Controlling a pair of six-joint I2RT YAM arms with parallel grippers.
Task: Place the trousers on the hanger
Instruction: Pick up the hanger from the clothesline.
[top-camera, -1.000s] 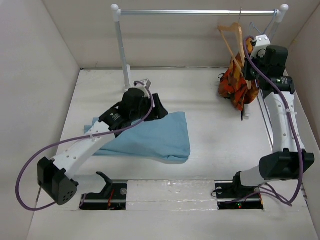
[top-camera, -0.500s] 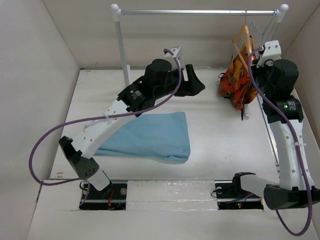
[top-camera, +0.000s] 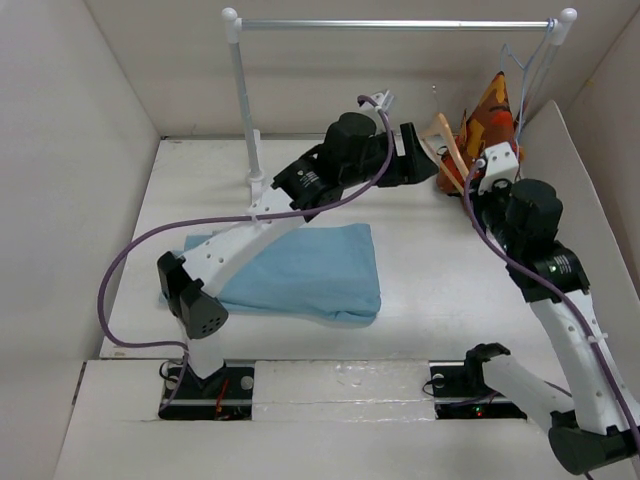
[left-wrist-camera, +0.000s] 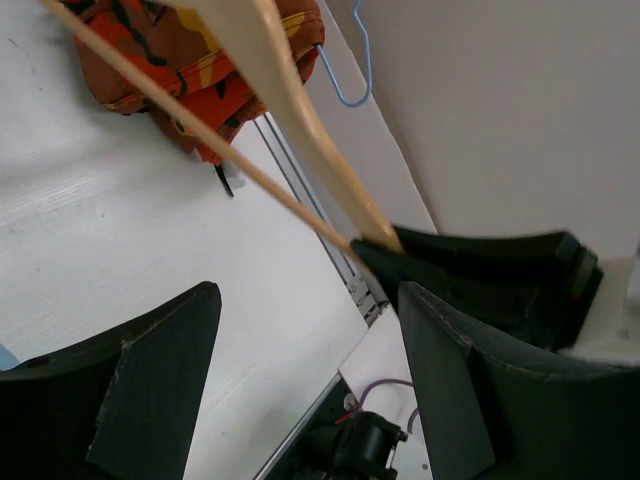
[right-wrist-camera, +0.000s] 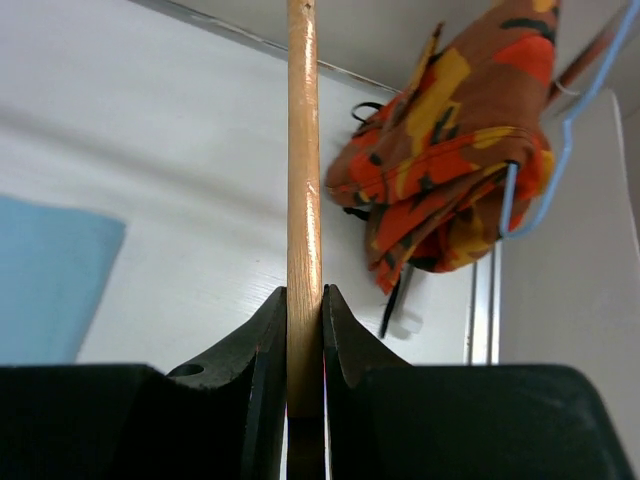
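The trousers (top-camera: 300, 270) are plain light blue. The hanger (right-wrist-camera: 303, 150) is tan wood. The garment (right-wrist-camera: 450, 170) is orange-red with yellow and dark brown blotches; the wire hanger (left-wrist-camera: 368, 70) is pale blue. The worktop (top-camera: 440, 270) is white, the cable (top-camera: 102, 300) purple. The left end effector (left-wrist-camera: 310, 370) and right end effector (right-wrist-camera: 303, 330) are black.

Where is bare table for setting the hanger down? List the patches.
Bare table lies between the trousers and the right arm; another patch lies left of the rack post. The back right is crowded: the hanger, orange garment, left gripper and right gripper.
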